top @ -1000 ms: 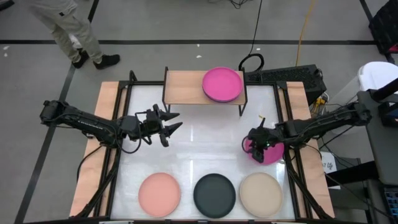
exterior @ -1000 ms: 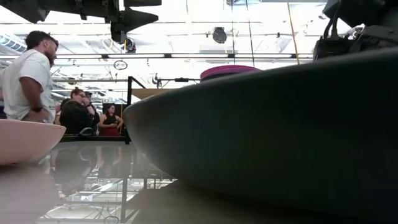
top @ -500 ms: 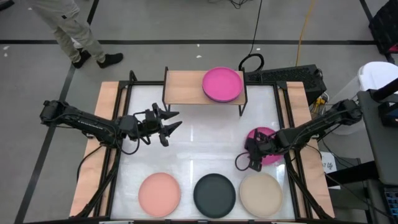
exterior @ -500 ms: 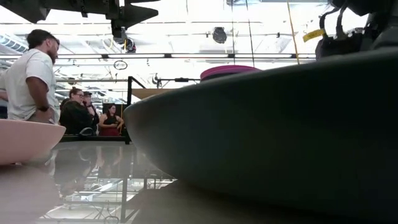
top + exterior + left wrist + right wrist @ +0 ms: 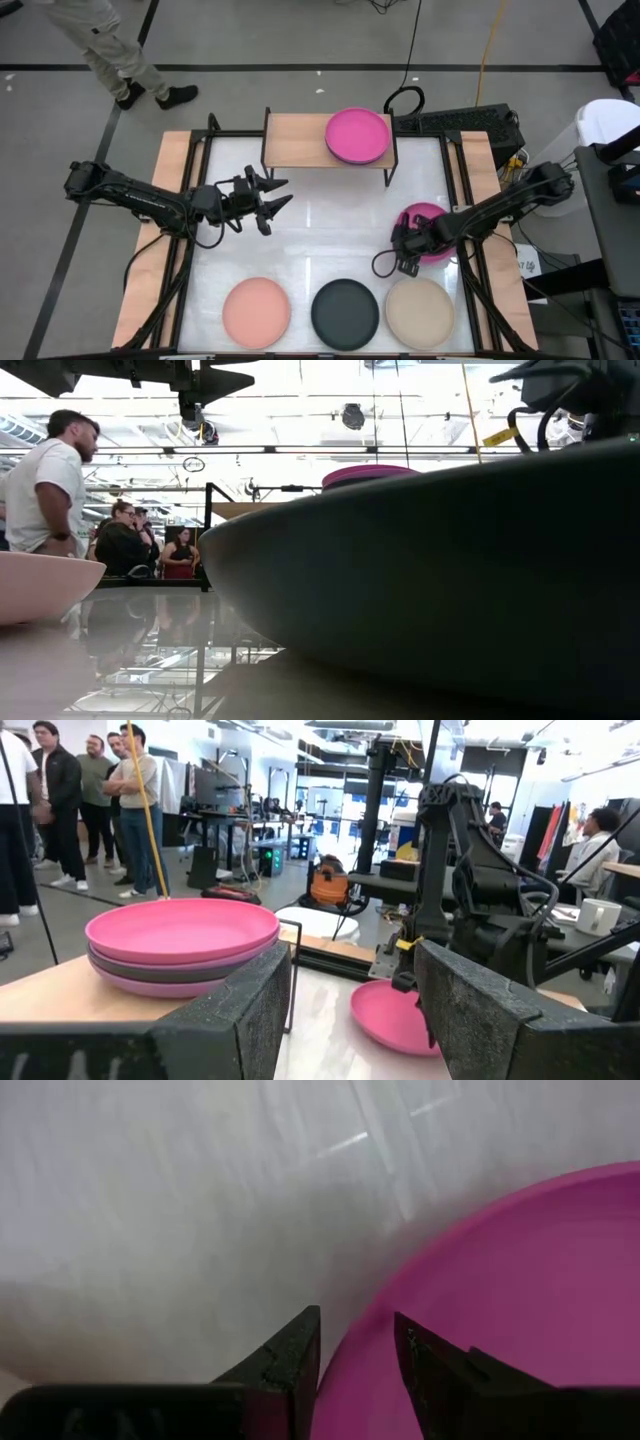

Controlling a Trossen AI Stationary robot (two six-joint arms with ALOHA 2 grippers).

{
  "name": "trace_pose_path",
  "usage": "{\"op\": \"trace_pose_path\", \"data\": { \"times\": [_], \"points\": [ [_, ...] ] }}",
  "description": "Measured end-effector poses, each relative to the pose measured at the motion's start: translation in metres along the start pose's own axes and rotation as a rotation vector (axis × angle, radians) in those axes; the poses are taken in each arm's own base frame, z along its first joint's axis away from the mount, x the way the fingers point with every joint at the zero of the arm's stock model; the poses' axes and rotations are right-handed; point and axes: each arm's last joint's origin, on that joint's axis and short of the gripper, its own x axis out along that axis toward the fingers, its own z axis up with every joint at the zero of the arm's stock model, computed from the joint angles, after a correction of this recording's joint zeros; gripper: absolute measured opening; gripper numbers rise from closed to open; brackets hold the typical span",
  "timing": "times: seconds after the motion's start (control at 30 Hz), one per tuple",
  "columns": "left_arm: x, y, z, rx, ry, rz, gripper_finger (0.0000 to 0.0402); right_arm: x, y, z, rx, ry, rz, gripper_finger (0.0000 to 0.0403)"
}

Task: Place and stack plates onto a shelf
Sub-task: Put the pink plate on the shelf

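Magenta round matte plate (image 5: 432, 232) lying flat on the white table (image 5: 320, 230) at its right side, seen from above with the right end effector (image 5: 402, 247) at its near-left rim, far nearer than the left end effector (image 5: 272, 199) hovering with fingers spread mid-left; small light-wood shelf (image 5: 295, 135) at the far edge carrying a stack topped by another magenta plate (image 5: 357, 135). From the right wrist, dark fingers (image 5: 290, 1360) slightly apart, straddling the plate's rim (image 5: 375, 1315), not yet clamped.
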Motion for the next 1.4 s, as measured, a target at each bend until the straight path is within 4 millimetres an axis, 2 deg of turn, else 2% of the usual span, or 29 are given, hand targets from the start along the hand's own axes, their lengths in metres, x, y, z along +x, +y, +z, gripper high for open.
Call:
{"op": "trace_pose_path", "data": {
  "times": [0.5, 0.9, 1.2, 1.4],
  "points": [
    [0.0, 0.0, 0.0, -0.004, 0.001, 0.0, 0.0218, 0.005, -0.002, -0.001, -0.007, 0.014, -0.056, 0.0106],
    [0.0, 0.0, 0.0, -0.004, 0.001, 0.0, 0.0218, 0.002, -0.004, -0.001, -0.051, -0.007, -0.081, 0.0011],
    [0.0, 0.0, 0.0, -0.007, 0.001, 0.0, 0.0218, -0.02, -0.006, -0.002, -0.05, -0.09, 0.018, 0.0004],
    [0.0, 0.0, 0.0, -0.034, 0.001, 0.0, 0.0218, -0.056, -0.001, 0.008, -0.093, -0.231, 0.141, 0.0]
  ]
}}
